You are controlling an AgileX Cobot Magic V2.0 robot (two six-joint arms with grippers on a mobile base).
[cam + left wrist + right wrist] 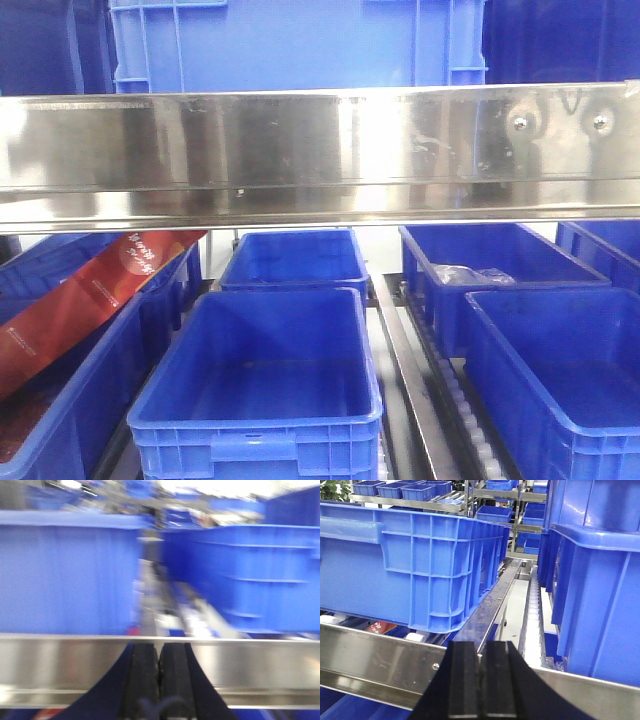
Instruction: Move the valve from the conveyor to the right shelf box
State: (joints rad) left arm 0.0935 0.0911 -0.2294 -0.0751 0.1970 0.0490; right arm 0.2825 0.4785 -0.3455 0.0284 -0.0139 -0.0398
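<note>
Several blue plastic boxes fill the front-facing view, standing in rows on a shelf under a broad shiny steel rail point(320, 150) that crosses the whole picture. Above the rail stands one more blue crate point(300, 45). Below it, the nearest middle box point(262, 385) is bare inside, with a second middle box point(295, 260) right behind it. To the right, past a steel divider and a roller track point(470, 420), stand a near right box point(560, 370) and a far right box point(495, 270); the far one holds a clear plastic bag point(470, 273). On the left, a red packet point(85, 300) leans tilted across the left box point(60, 400).

Neither the valve nor the conveyor shows in any view, so where they are cannot be told.

The left tool point(159, 680) has its two black fingers pressed together with nothing between them; it points at a steel rail point(60, 665) with blurred blue boxes beyond. The right tool point(480, 680) is likewise closed and bare, its fingers meeting along a thin seam. It sits over a steel rail point(370, 660), between a ribbed blue box point(415, 565) on the left and a tall blue box point(600, 600) on the right.
</note>
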